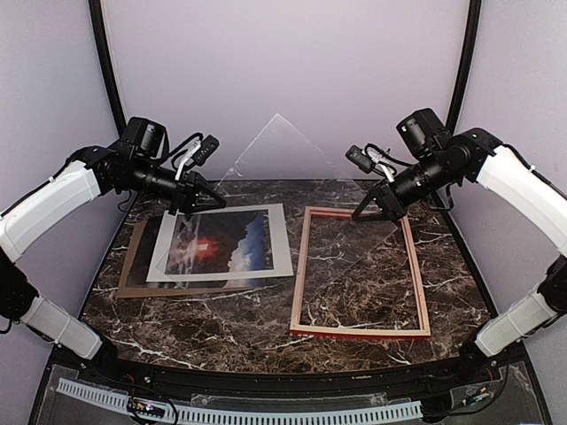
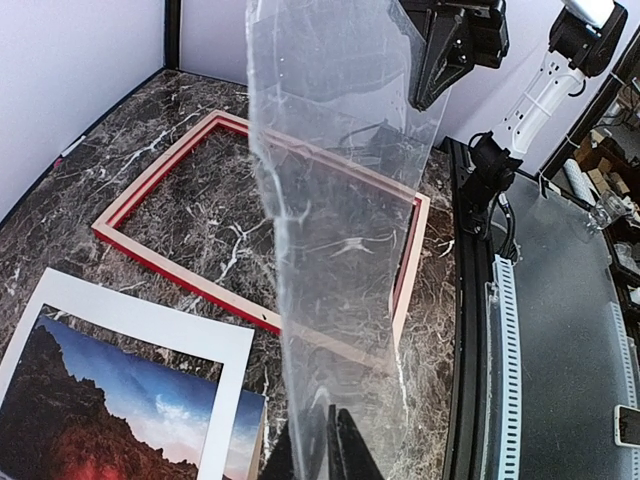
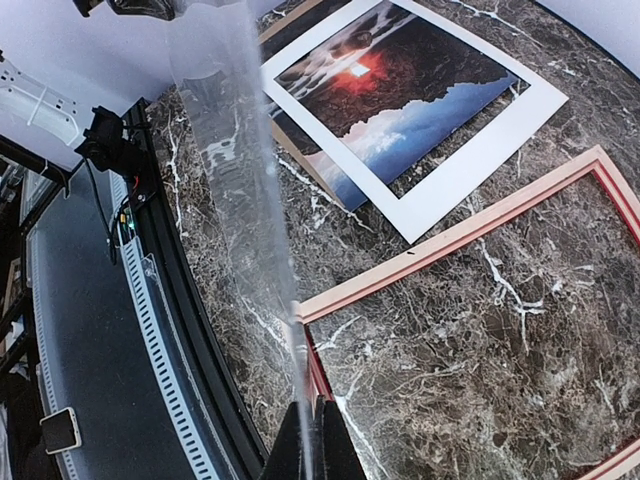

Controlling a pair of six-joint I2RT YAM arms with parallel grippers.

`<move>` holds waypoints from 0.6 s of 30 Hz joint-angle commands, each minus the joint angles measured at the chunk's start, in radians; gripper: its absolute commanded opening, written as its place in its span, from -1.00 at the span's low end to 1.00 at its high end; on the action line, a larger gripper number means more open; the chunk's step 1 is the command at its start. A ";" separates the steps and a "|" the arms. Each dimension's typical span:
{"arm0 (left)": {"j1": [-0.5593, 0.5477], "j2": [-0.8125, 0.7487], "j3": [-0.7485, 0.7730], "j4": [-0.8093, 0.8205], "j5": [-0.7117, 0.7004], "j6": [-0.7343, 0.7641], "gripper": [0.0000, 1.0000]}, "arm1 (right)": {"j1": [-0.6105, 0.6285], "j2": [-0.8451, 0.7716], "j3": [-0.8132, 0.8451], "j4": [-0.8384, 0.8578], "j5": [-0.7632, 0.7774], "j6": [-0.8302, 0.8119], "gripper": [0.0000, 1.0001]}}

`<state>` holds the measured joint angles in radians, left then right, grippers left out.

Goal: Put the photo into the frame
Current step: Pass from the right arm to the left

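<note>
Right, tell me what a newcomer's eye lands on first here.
The clear pane, held up in mid-air, pinched at either end by the left gripper and the right gripper. On the dark marble table beneath, the frame lies empty on the right, pale back up; on the left lies the photo, red glow at centre, under a white mat.

The pane (image 2: 340,200) stood almost upright, straight down the middle, its near edge pinched between the dark fingers of the left hand (image 2: 325,440) at the foot of the view. Up top, the right hand (image 2: 425,95) met the pane's far edge. Behind it the frame (image 2: 150,175) lay flat on the marble desk (image 2: 80,180), pale side up, with red along the inner edge. Lower left, the photo (image 2: 90,400) showed through a white mat (image 2: 150,315), close beside the frame.
</note>
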<state>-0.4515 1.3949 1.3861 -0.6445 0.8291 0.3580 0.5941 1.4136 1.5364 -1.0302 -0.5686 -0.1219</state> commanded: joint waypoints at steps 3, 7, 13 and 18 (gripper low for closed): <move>-0.022 -0.001 -0.003 -0.025 0.031 -0.010 -0.82 | -0.011 0.014 0.039 0.068 -0.031 0.000 -1.00; -0.025 0.002 0.004 -0.034 0.028 -0.011 -0.91 | -0.011 0.019 0.045 0.067 -0.023 0.001 -1.00; -0.027 -0.011 0.004 -0.038 0.015 -0.021 -1.00 | -0.035 0.025 0.044 0.082 0.014 0.033 -0.99; -0.027 -0.024 0.015 -0.026 -0.021 -0.093 -1.00 | -0.089 0.032 0.028 0.129 0.001 0.107 -0.49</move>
<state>-0.4732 1.3983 1.3861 -0.6456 0.8253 0.3180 0.5510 1.4399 1.5421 -0.9962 -0.5678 -0.0830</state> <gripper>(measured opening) 0.016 0.171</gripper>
